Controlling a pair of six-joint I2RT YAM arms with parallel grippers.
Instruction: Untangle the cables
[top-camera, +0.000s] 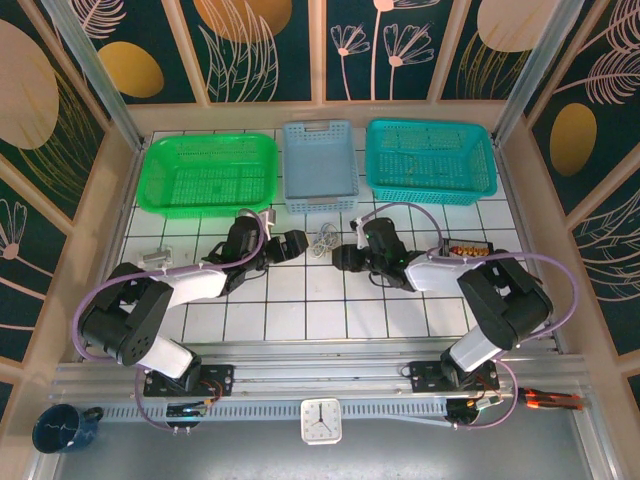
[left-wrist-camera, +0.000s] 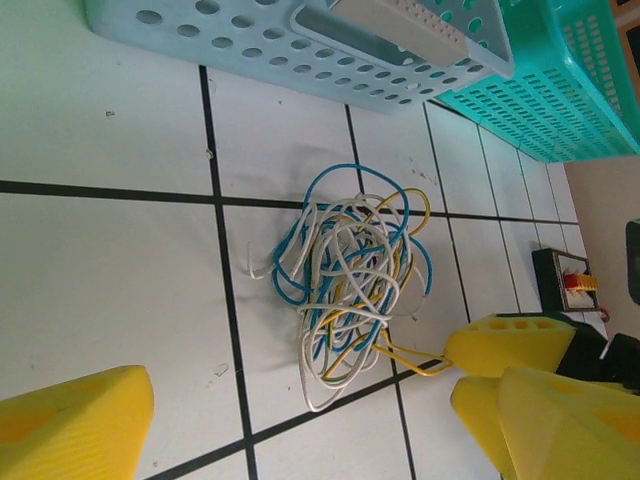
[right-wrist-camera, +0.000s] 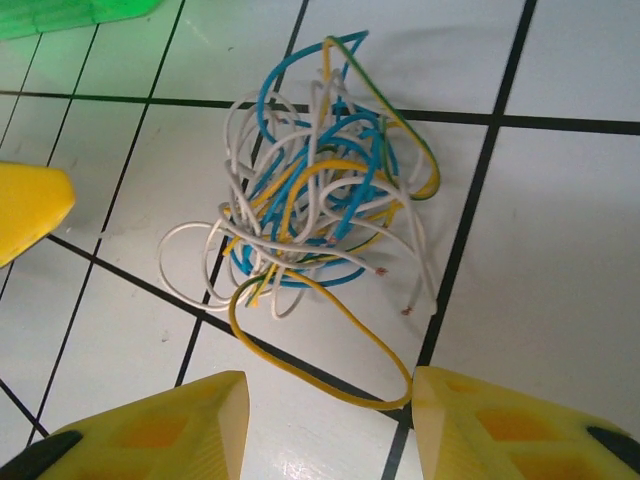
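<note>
Your two arms met nose to nose over the cables (top-camera: 325, 238), a loose knot of white, blue and yellow cords that lay on the white tiled table (top-camera: 300, 305). The knot sat just in front of the pale blue basket (top-camera: 320, 160), which stood between the green basket (top-camera: 210, 172) and the teal basket (top-camera: 430, 160). In the left wrist view, your left gripper (left-wrist-camera: 320, 440) hung beside the tangle with its yellow fingers (left-wrist-camera: 70, 425) spread wide and nothing between them. On the other side, your right gripper (right-wrist-camera: 330, 420) was also released, its jaws parted and low over the tiles. In the right wrist view, a yellow loop (right-wrist-camera: 320, 378) trailed out of the knot and lay on the table in the gap between those fingertips. It reached one fingertip and was not pinched. No cord had been pulled free of the bundle.
</note>
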